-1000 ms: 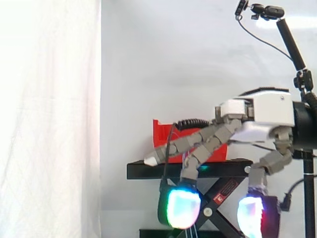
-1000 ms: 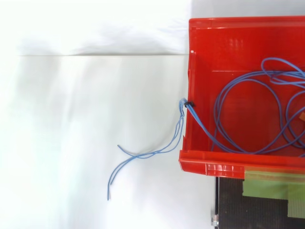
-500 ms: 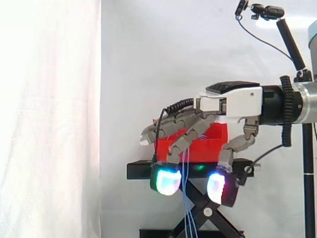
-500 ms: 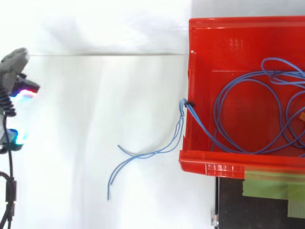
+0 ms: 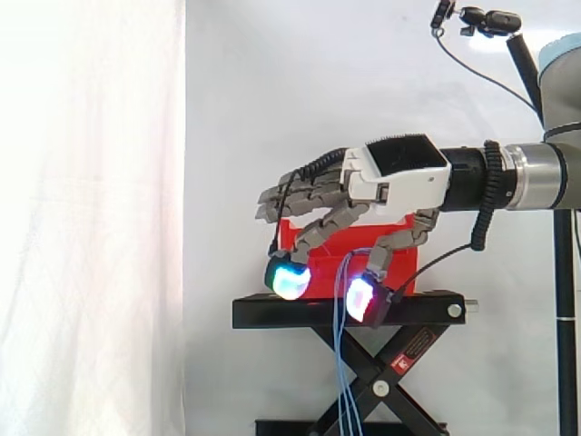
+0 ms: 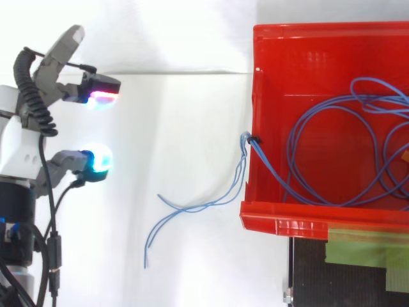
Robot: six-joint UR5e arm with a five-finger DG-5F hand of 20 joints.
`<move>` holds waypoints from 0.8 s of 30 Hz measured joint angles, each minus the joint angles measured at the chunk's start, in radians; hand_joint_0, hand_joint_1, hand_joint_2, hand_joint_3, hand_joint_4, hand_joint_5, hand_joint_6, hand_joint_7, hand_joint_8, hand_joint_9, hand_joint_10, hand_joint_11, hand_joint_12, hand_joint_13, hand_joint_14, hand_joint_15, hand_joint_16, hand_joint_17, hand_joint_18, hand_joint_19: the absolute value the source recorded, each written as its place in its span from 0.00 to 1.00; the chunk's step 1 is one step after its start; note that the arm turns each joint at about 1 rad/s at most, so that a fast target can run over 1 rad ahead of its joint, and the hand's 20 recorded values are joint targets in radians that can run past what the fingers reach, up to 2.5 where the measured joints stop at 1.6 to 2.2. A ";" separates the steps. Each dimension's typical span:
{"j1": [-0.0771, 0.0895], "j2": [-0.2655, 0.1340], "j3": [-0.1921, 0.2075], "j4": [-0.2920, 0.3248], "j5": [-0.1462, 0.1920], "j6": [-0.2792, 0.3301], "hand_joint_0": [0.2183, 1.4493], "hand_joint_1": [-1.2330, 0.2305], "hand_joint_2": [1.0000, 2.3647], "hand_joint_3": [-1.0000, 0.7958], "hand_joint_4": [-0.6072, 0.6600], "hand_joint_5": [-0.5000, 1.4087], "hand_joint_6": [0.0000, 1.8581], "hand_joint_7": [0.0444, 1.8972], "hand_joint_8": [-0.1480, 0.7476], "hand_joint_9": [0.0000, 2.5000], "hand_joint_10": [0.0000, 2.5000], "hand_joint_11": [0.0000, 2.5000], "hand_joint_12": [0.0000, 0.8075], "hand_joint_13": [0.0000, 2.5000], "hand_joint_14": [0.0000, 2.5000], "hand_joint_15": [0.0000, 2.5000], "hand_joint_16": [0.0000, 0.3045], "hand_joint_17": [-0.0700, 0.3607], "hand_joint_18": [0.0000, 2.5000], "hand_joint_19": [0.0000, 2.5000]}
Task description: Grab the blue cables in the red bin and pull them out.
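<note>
Several thin blue cables (image 6: 332, 160) lie in loops inside the red bin (image 6: 287, 220). Some strands pass over the bin's left wall at a black clip and trail away from it (image 6: 192, 208). In the side view these strands hang down (image 5: 342, 363) in front of the black stand. My hand (image 5: 399, 168) hovers level in front of the bin's upper edge, its relaxed, spread fingers open and holding nothing. Its glowing fingertips (image 5: 289, 277) are just left and right of the hanging strands. In the top view my hand (image 6: 25, 134) is far left of the bin, apart from the cables.
The bin sits on a black scissor stand (image 5: 272, 313). A white curtain (image 5: 91, 218) hangs at the left. A small camera on a black pole (image 5: 490, 20) stands at the upper right. Green tape (image 6: 358, 246) lies below the bin's front rim.
My hand has risen from below the stand's top to the level of the bin and moved left in the side view. It has come further into the top view from the left.
</note>
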 measured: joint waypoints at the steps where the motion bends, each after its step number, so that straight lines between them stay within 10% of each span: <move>1: -0.004 0.000 0.000 -0.002 -0.005 -0.024 0.42 0.16 0.00 0.00 0.58 0.65 0.00 0.32 0.41 0.16 0.00 0.05 0.42 0.14 0.00 0.05 0.16 0.42 0.11 0.09; 5: -0.023 -0.001 -0.014 -0.009 -0.017 -0.094 0.42 0.16 0.00 0.00 0.59 0.64 0.01 0.32 0.41 0.16 0.00 0.05 0.42 0.14 0.00 0.05 0.16 0.42 0.11 0.09; 24: -0.093 -0.049 -0.064 0.120 -0.087 -0.061 0.42 0.16 0.00 0.00 0.53 0.60 0.01 0.38 0.40 0.15 0.00 0.06 0.42 0.14 0.00 0.05 0.17 0.43 0.12 0.09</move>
